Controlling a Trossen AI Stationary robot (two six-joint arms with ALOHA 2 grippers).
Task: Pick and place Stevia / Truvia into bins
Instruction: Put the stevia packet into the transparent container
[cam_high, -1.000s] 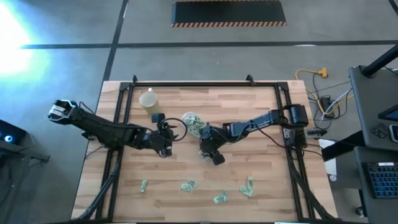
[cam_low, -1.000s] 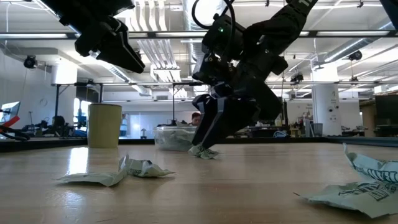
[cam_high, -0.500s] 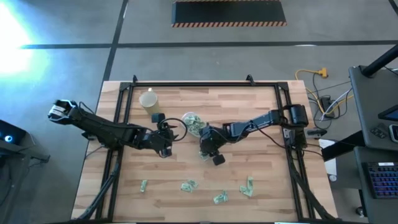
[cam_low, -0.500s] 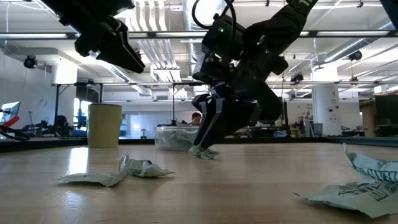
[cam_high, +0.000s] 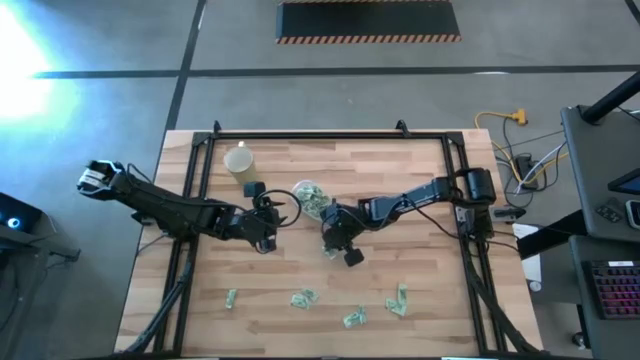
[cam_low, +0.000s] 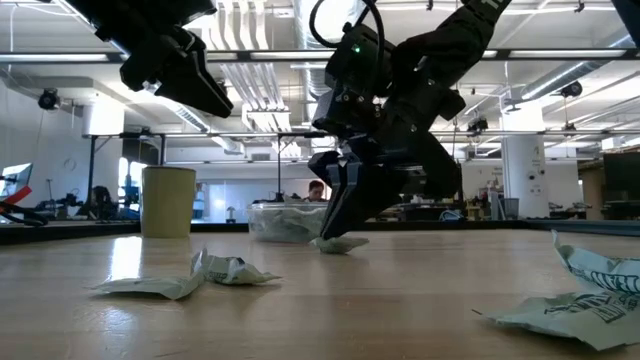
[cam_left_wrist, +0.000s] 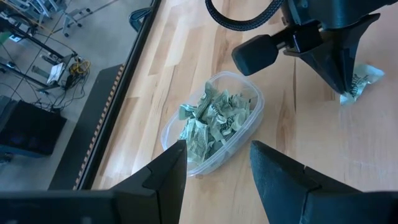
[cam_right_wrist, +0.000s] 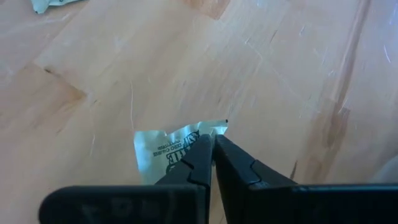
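A pale green-and-white Stevia sachet (cam_right_wrist: 163, 154) lies on the wooden table just near of the clear tub (cam_high: 312, 197), which holds several crumpled sachets (cam_left_wrist: 214, 118). My right gripper (cam_right_wrist: 213, 142) is shut on this sachet and stands low over it (cam_low: 335, 236). My left gripper (cam_left_wrist: 217, 171) hangs open above the table, to the left of the tub (cam_left_wrist: 186, 163), touching nothing. Several more sachets (cam_high: 303, 298) lie loose along the table's near side. My right gripper pinches the sachet's upper edge near one corner (cam_right_wrist: 208, 132) between its two fingertips. The fingers come from above, slanting down. The sachet's body (cam_low: 343, 243) lies flat on the table.
A pale yellow cup (cam_high: 238, 160) stands at the far left, beyond the tub. Loose sachets lie at the near side (cam_high: 230, 298), (cam_high: 354, 318), (cam_high: 399, 300); two show close in the low view (cam_low: 215, 275), (cam_low: 585, 300). A black frame (cam_high: 205, 150) runs along the table's edges.
My right gripper has shut its fingers onto the sachet while staying low over the same spot. The sachet has shifted slightly on the table and lies flatter. My left gripper has kept still.
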